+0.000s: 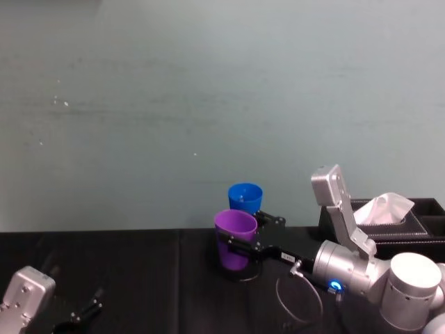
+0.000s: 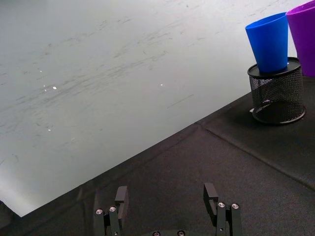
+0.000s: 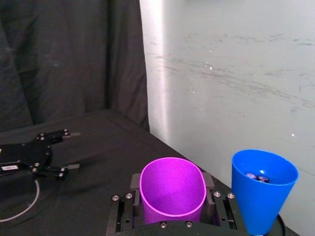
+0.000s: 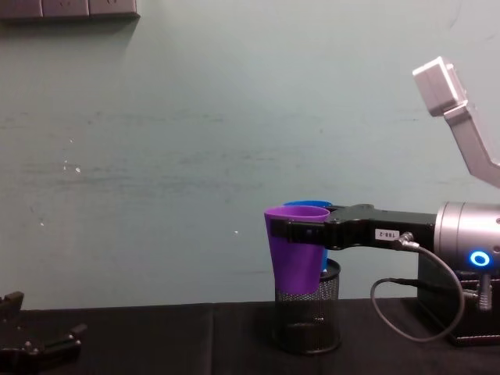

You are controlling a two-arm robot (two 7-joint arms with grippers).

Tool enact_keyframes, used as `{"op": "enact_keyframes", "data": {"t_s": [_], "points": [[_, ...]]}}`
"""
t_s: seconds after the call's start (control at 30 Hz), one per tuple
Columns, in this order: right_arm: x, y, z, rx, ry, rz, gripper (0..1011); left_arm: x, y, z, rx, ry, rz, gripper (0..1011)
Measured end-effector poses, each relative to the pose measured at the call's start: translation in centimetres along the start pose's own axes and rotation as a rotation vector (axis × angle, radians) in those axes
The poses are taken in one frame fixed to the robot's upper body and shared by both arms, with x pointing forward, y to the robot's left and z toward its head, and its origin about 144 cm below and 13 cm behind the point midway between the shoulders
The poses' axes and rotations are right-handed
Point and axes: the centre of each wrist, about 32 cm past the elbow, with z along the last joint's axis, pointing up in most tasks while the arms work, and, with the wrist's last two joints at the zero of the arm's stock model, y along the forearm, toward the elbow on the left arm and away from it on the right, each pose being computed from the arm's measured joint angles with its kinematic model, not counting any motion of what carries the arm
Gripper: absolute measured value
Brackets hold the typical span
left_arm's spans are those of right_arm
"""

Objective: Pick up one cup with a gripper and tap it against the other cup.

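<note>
Our right gripper [image 4: 291,231] reaches in from the right, its fingers clamped on either side of the purple cup [image 4: 295,269], which hangs upright above the worktop [image 1: 139,278]. The blue cup [image 1: 245,197] stands raised on an upturned mesh holder [image 2: 275,93], so we judge the purple cup is held high to meet it side to side. The two are just beside each other, with a narrow gap between them. Our left gripper [image 2: 166,192] rests low on the left, fingers apart.

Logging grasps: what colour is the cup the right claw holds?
Purple cup, gripped by the right claw; best in the right wrist view. Left claw idles open.
</note>
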Motion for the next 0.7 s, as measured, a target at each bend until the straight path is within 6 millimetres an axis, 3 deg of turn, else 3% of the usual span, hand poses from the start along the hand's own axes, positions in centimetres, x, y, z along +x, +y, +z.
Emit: {"op": "enact_keyframes", "data": {"t_s": [0.7], "points": [[-2.5,-1.8,0.6,0.029,0.001,0.03,726,0.0,0.0,0.0,0.0,0.0,0.0,1000]]}}
